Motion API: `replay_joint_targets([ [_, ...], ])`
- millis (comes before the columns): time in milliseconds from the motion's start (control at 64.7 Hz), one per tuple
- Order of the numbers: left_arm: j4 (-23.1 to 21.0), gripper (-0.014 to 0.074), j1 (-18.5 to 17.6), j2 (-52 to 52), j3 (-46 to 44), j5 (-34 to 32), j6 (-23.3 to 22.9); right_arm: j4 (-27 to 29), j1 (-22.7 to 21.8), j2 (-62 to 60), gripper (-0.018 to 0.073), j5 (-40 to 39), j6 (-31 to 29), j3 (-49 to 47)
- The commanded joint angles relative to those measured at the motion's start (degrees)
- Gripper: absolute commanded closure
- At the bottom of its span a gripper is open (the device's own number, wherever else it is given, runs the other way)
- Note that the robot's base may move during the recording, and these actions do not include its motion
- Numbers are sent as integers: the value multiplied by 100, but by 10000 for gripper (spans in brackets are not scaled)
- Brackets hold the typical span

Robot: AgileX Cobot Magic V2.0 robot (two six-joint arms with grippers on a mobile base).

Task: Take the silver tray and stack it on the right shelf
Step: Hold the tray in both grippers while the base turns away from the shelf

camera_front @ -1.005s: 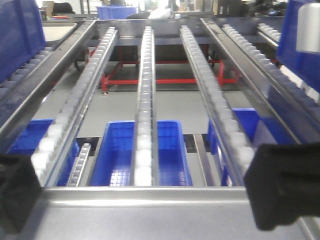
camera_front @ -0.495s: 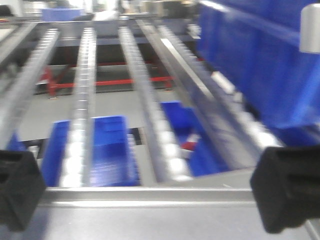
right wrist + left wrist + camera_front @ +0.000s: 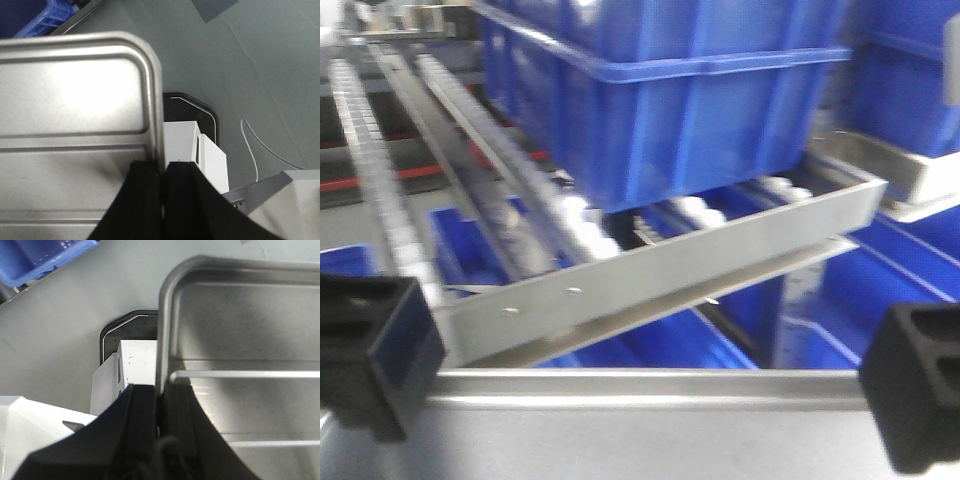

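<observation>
Pinching the silver tray (image 3: 240,325) by its two short ends: left gripper (image 3: 160,392) closed down to a sliver on the thin raised rim at the tray's left end, right gripper (image 3: 162,170) closed the same way on the rim at the tray's right end, one finger inside the rim and one outside at each end. Carried clear above the floor and roughly level in the front view, with the tray's far long edge near the right shelf (image 3: 660,268) and the shelf's broad front bar slanting across just beyond the tray. Judged light and stiff enough to span between two end grips without sagging. Smooth, shiny metal on a narrow lip, though, so likely to slip or pivot under a loosened pinch; best taken mid-end on the rim, both ends matched. Farther beyond the tray, a blue bin (image 3: 670,100) seated on the shelf's white rollers (image 3: 695,210). Hard to read: front view blurred, tray there only a grey band, fingertips lost in shadow in both wrist views, free room beside the bin not visible. White box (image 3: 135,360) below the tray's left end not identifiable.
</observation>
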Motion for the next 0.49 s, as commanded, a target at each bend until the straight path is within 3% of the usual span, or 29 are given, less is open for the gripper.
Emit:
replay_joint_targets([
  [0, 211, 697, -14, -124, -65, 1622, 5, -277, -34, -117, 503, 1600, 17, -73],
  [479, 211, 697, -14, -124, -65, 1622, 5, -277, -34, -117, 503, 1600, 17, -73],
])
